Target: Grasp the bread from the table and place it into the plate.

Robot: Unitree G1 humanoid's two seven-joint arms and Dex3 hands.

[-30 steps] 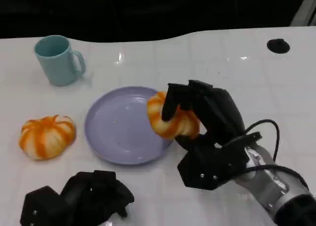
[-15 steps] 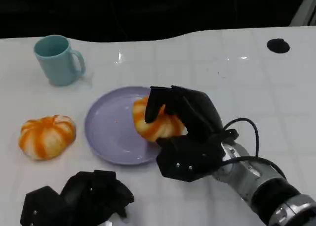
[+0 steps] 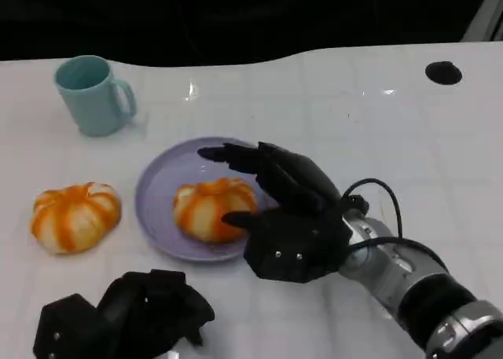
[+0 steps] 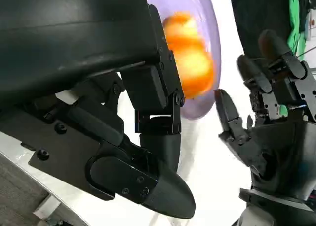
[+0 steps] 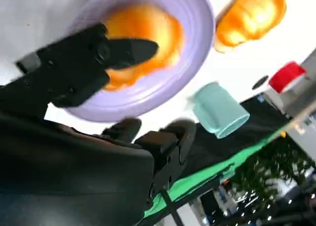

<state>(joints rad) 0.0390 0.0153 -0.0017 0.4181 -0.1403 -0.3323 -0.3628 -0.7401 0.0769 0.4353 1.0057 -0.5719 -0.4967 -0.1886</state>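
While the bread (image 3: 214, 208) lay on the purple plate (image 3: 161, 188), your right hand (image 3: 287, 217) hung beside it with fingers (image 3: 236, 156) spread — holding nothing. Your left hand (image 3: 126, 316) hung curled above the desk (image 3: 330, 108) — empty.

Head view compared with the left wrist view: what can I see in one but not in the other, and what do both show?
Head view alone: the teal mug, a second bread on the table left of the plate, and a black disc far back. Left wrist view alone: a close look at the left hand, fingers curled in, holding nothing. Both: the purple plate with a bread lying in it, and the right hand open beside it.
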